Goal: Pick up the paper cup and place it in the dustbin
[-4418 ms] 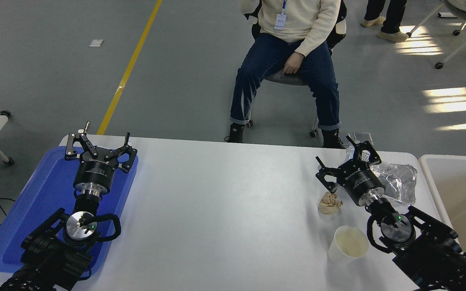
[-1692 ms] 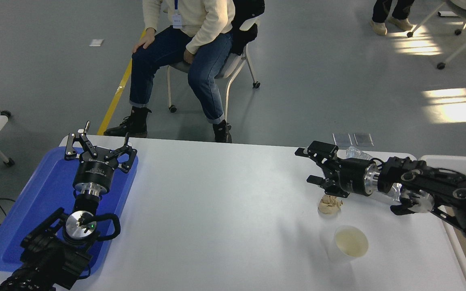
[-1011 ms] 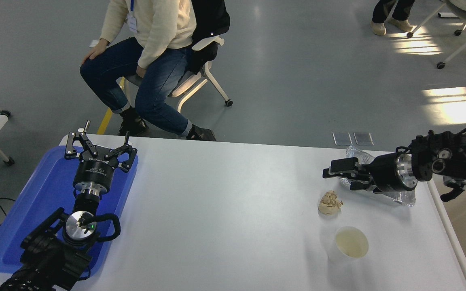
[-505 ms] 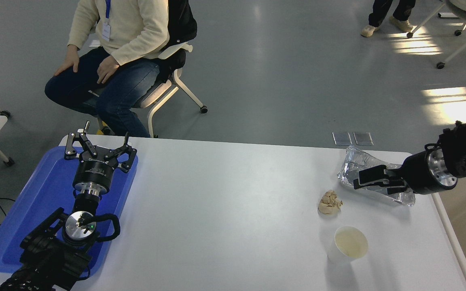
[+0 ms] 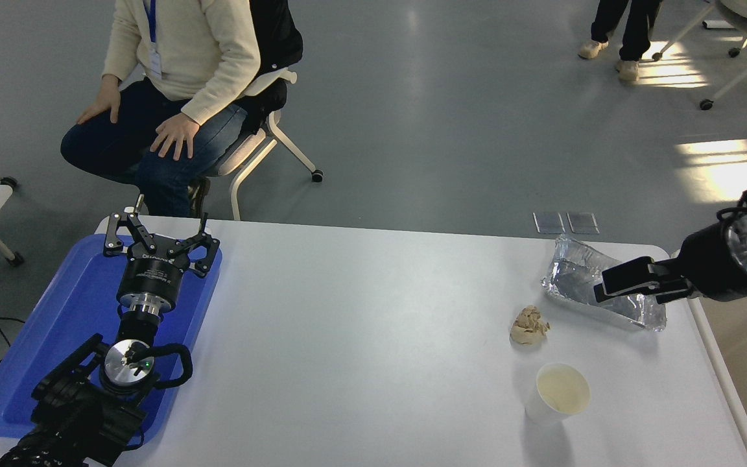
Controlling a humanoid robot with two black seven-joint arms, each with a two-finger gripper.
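Your paper cup [image 5: 557, 393] stands upright near the tabletop's [image 5: 360, 337] near right corner. The right end effector [image 5: 620, 286], fingers nearly closed and empty, hovers over the foil bag [image 5: 581, 279] at the far right; the cup lies toward you.

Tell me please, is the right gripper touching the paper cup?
Apart: the head view shows bare table between the right gripper and the paper cup.

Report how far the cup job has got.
Nothing is done: the paper cup stands upright on the table, untouched. The right gripper is empty over the foil bag; the left gripper sits over the blue tray. Grasp and drop into the dustbin remain.
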